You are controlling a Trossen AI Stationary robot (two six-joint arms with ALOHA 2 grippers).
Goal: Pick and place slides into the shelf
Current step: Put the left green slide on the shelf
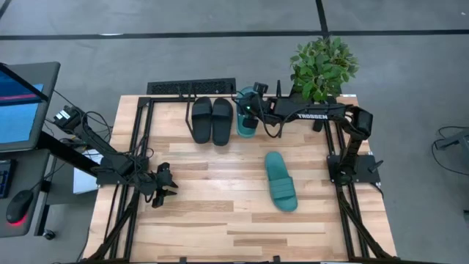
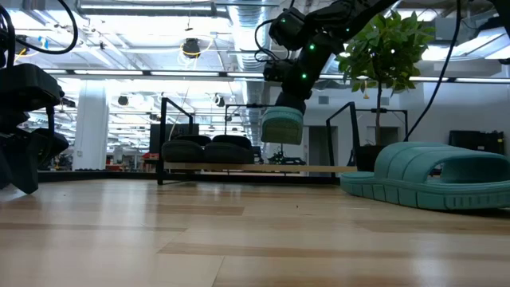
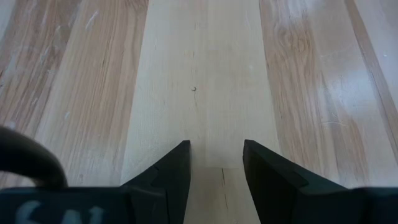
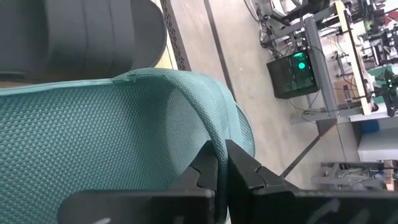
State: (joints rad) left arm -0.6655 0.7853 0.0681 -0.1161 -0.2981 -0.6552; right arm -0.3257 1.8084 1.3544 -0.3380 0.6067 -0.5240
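Observation:
Two black slides (image 1: pixel 211 121) (image 2: pixel 209 149) lie side by side, soles down, on the low black shelf (image 1: pixel 192 87) (image 2: pixel 163 139) at the table's far edge. My right gripper (image 1: pixel 250 110) (image 2: pixel 288 102) (image 4: pixel 222 163) is shut on a teal slide (image 1: pixel 245 123) (image 2: pixel 282 125) (image 4: pixel 106 130), just right of the black pair. The second teal slide (image 1: pixel 281 181) (image 2: pixel 430 175) lies sole down on the table, right of centre. My left gripper (image 1: pixel 165 187) (image 3: pixel 216 163) is open, low over bare wood near the left edge. My right gripper pinches the teal slide's raised side rim (image 4: pixel 219 138) near a rounded end, one finger on the textured footbed side and one outside. The fingers come from above, from the table's right. The slide hangs below them, lifted clear above the shelf's level.
A potted plant (image 1: pixel 322 70) (image 2: pixel 382 56) stands at the far right corner, behind the right arm. Tall black frame bars (image 1: pixel 139 154) run along both table sides. A monitor (image 1: pixel 22 103) sits off the left edge. Bare wood lies between the loose teal slide and the left gripper.

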